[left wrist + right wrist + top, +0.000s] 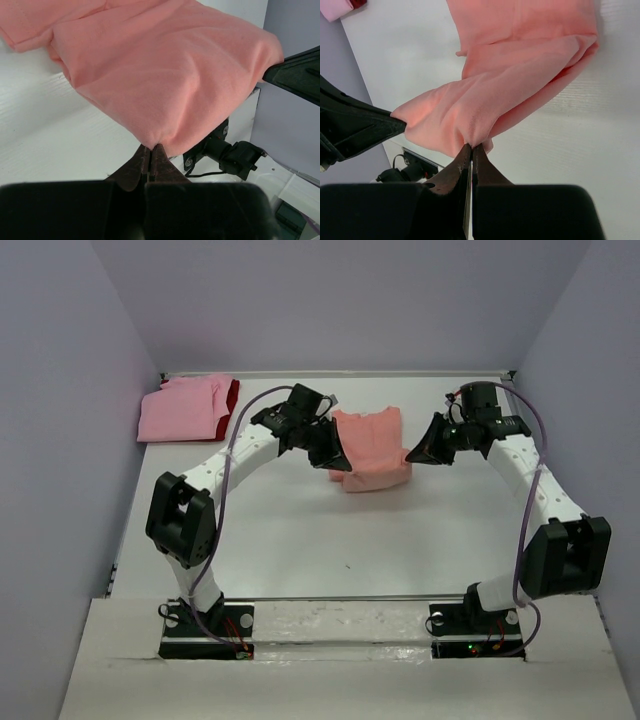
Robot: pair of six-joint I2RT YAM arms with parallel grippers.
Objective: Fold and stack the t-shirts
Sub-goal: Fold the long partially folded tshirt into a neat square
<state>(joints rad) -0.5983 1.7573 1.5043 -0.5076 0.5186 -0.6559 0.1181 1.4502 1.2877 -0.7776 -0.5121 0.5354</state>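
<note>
both grippers pinching the orange shirt, near edge lifted mid-table

our left gripper (151,149) and right gripper (471,146) are each pressed together on a folded corner of the orange shirt (368,445), its far part lying on the table (300,540). we judge it light, soft and saggy, so corner pinches suit it, though a thin bite could slip. the pink shirt (178,412), with the red shirt (234,394) showing at its edge, lies well apart by the back left wall (70,390). bare table lies between.

t-shirts: three in all
salmon-orange t-shirt (372,445): one, centre of frame
pink t-shirt (180,412): one, upper left
dark red t-shirt (233,395): one, upper left
arms: two, left arm (235,455) and right arm (535,480)
grippers: two, left gripper (337,460) and right gripper (410,455)
table (300,540): one
</note>
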